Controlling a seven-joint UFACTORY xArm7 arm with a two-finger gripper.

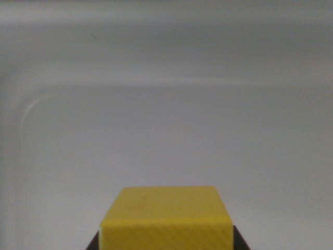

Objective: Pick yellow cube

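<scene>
The yellow cube (166, 219) fills the bottom middle of the wrist view, close to the camera, with its top face and front face showing. Dark fingertips (94, 244) peek out at both lower sides of the cube and press against its side faces. My gripper (166, 244) is shut on the cube. Most of each finger is cut off by the bottom edge of the picture. The cube hangs above the surface.
Behind the cube lies a blurred pale grey surface with a rounded raised rim (31, 107) curving at the wrist view's left and running across the far side, like the inside of a white tray or bin.
</scene>
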